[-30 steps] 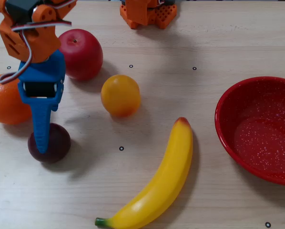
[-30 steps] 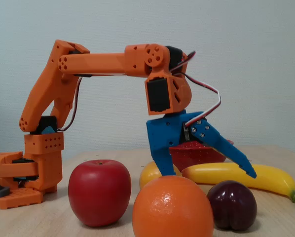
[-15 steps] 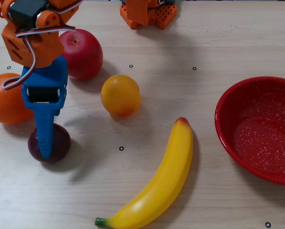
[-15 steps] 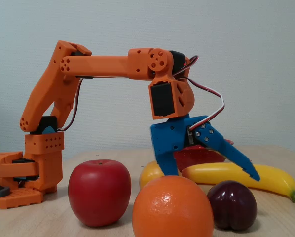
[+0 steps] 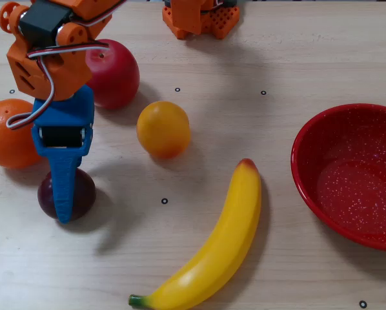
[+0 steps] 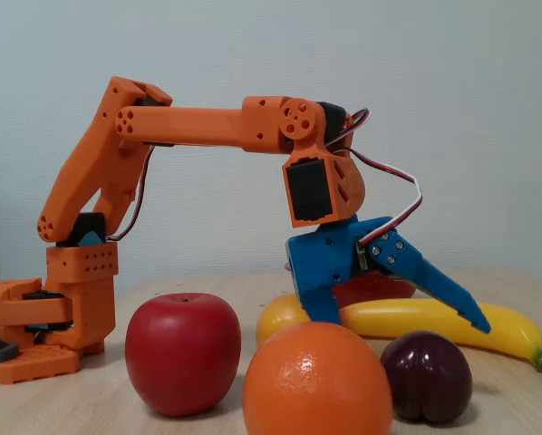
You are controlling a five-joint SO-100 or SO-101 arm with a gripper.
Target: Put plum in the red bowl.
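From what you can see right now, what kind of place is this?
Probably a hobbyist's or lab's robot practice bench, not a kitchen. A small orange arm is mounted on a pale wooden table, glossy fruit such as a banana lies spread out, and a bare wall stands behind.

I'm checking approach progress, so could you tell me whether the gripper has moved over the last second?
Yes. In the overhead view the gripper has crept toward the bottom edge across the plum, which hasn't shifted; its jaws stand open in the fixed view.

I see the orange (image 5: 9, 134) close beside the plum (image 5: 82, 194) on its left in the overhead view. Toward the red bowl (image 5: 306, 152), the banana (image 5: 222, 242) and yellow fruit (image 5: 162, 128) stand between, with bare counter (image 5: 244, 123) separating them.
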